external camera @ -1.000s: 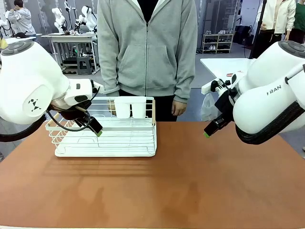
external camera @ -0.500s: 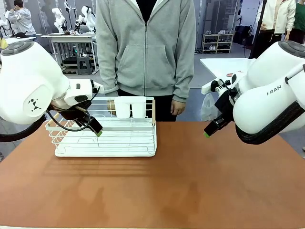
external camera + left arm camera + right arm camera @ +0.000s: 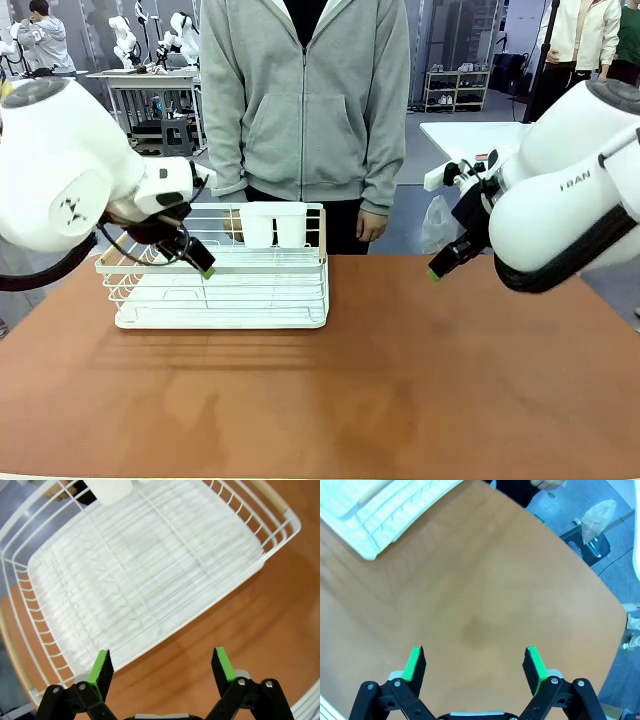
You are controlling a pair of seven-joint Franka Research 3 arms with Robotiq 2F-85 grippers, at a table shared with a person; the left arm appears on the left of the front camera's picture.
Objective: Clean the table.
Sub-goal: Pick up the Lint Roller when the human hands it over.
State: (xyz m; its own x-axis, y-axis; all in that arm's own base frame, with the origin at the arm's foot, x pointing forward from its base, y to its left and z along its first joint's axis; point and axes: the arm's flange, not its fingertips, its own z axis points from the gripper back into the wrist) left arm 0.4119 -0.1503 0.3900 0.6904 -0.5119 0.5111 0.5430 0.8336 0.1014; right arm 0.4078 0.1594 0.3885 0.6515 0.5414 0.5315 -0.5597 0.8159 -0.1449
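— Where is the table (image 3: 400, 380)?
— It stretches beneath both arms, brown-topped, with a white wire rack (image 3: 250, 290) standing on its far left part.
— And the grippers?
— The left gripper (image 3: 161, 659) hangs over the rack's near edge, jaws spread wide, holding nothing. The right gripper (image 3: 475, 656) hovers above bare tabletop, jaws equally wide and empty.

Table layout
The wire rack (image 3: 220, 300) stands on the table (image 3: 400, 380), left of centre, near the far edge; a person (image 3: 305, 100) stands behind it, beyond the table.
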